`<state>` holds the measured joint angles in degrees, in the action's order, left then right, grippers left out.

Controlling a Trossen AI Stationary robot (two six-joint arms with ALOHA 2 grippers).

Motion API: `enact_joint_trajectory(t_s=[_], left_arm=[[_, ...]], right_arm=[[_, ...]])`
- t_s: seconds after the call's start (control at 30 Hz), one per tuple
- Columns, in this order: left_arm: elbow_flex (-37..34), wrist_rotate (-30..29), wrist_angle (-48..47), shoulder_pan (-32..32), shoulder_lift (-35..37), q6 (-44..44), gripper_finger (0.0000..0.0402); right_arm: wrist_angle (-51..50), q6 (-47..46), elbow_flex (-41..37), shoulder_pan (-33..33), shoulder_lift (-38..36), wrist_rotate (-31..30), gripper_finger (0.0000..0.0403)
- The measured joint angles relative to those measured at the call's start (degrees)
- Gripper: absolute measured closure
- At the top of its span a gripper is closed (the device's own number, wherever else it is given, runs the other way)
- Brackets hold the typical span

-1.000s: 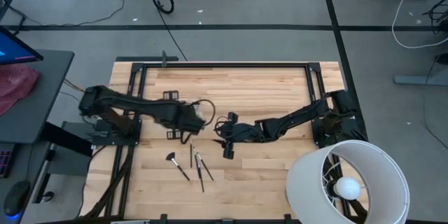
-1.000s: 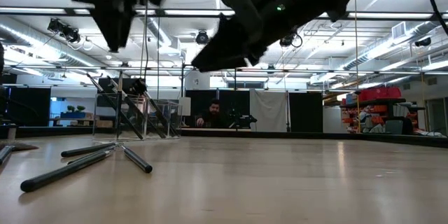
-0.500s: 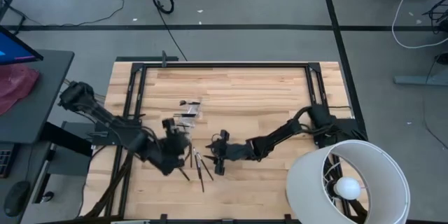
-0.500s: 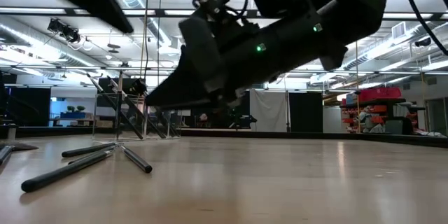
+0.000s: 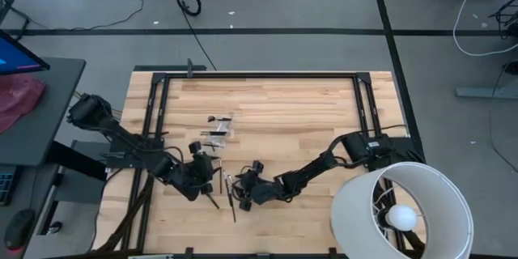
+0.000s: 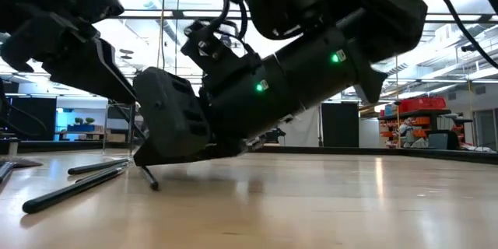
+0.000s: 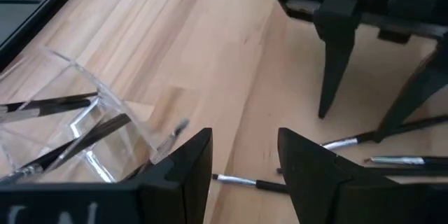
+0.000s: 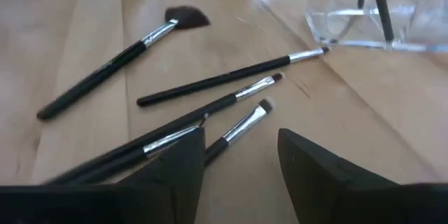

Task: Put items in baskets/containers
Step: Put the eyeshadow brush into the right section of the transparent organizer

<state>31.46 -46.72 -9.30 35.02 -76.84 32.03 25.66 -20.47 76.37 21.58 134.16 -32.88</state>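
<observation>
Brushes [image 8: 210, 82] beside the clear container [image 8: 364, 24] look light, thin, stiff, apt to roll; take mid-handle; right gripper [image 8: 241, 161] and left gripper [image 7: 245, 164] both open, empty.

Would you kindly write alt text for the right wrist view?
Five dark-handled makeup brushes lie loose on the wooden table, one of them a fan brush, just ahead of the open right gripper. Beyond stands a clear plastic container already holding brushes.
</observation>
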Motion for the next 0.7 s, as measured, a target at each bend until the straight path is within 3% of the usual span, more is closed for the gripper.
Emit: enact_joint_trajectory(t_s=[0.27,0.43,0.7], left_arm=[[0.0,0.8,-0.8,-1.2,0.0,-0.2,0.0236],[0.0,1.6,-0.5,-1.2,0.0,-0.1,0.0236],[0.0,4.7,-0.2,-1.2,0.0,2.1,0.0236]], right_arm=[[-2.4,-1.5,-0.2,-0.1,-0.1,0.3,0.0218],[-1.7,3.1,-0.3,-0.2,-0.9,2.4,0.0218],[-4.4,6.2,-0.4,0.0,-6.7,2.8,0.0218]])
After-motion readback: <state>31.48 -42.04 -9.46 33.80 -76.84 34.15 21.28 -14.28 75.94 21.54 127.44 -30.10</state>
